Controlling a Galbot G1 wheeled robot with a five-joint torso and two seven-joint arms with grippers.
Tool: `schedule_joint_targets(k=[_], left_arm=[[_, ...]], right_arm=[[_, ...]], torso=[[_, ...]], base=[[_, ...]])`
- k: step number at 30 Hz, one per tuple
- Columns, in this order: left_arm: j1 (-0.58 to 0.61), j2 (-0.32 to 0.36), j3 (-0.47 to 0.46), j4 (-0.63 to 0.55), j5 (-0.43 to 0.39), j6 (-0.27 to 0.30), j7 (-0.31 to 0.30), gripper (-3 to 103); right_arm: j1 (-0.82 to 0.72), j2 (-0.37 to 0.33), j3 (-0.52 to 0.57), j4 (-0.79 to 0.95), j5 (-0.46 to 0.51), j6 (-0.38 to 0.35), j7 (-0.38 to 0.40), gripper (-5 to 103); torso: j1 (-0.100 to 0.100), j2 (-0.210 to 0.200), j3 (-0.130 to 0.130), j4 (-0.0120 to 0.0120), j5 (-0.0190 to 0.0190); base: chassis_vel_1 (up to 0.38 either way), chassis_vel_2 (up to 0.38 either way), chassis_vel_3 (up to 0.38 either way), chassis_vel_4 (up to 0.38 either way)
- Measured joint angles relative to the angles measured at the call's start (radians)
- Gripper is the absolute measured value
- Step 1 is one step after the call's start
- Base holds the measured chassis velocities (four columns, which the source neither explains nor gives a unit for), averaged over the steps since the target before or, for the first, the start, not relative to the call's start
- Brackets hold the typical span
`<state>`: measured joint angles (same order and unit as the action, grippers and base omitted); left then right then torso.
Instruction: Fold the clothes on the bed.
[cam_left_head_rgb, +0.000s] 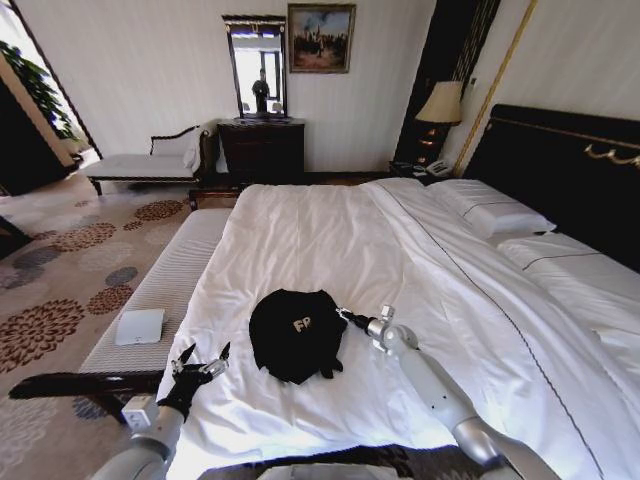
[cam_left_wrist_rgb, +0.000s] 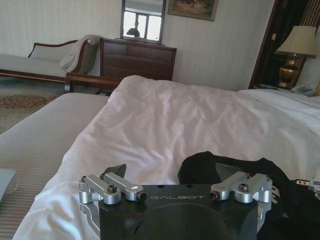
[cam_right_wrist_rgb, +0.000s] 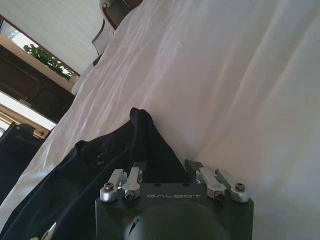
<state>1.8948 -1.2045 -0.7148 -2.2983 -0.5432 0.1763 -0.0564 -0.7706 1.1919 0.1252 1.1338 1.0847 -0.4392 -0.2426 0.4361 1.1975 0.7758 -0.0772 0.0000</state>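
Left gripper (cam_left_head_rgb: 205, 357) hovers over the near left edge of the bed (cam_left_head_rgb: 330, 235), fingers spread wide, holding nothing, just left of the clothes (cam_left_head_rgb: 295, 333). This garment is a black T-shirt of soft fabric, bunched into a rounded, crumpled heap on the white duvet, with part of a white print showing on top. Its outline is nearly as wide as long, so no clear long axis can be told. Right gripper (cam_left_head_rgb: 343, 316) sits at the heap's right edge, fingers narrowly parted against the black fabric; whether they grip it cannot be told.
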Motion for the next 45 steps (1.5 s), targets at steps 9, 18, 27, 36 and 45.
schedule_joint_targets(k=[9,18,27,36,45], left_arm=[[-0.010,0.008,-0.001,0.006,-0.010,0.003,-0.002,100],[-0.042,0.022,0.011,0.032,-0.030,0.008,-0.009,100],[-0.064,0.044,0.011,0.042,-0.059,0.014,-0.017,100],[-0.157,0.099,0.031,0.096,-0.144,0.040,-0.047,100],[-0.366,0.198,0.125,0.256,-0.345,0.088,-0.111,100]], right_arm=[[0.006,0.018,-0.008,-0.004,-0.016,0.001,-0.003,25],[-0.012,0.007,0.004,0.020,-0.012,0.003,0.007,1],[-0.040,-0.004,0.030,0.093,-0.012,0.012,0.028,0],[-0.090,-0.048,0.045,0.197,-0.141,0.073,0.035,0],[-0.111,-0.064,0.041,0.237,-0.185,0.087,0.049,0]], torso=[[0.000,0.000,0.000,0.0001,0.0000],[0.000,0.000,0.000,0.0001,0.0000],[0.000,0.000,0.000,0.0001,0.0000],[0.000,0.000,0.000,0.0001,-0.0001],[0.000,0.000,0.000,0.0001,-0.0001]], base=[[0.000,0.000,0.000,0.000],[0.000,0.000,0.000,0.000],[0.000,0.000,0.000,0.000],[0.000,0.000,0.000,0.000],[0.000,0.000,0.000,0.000]])
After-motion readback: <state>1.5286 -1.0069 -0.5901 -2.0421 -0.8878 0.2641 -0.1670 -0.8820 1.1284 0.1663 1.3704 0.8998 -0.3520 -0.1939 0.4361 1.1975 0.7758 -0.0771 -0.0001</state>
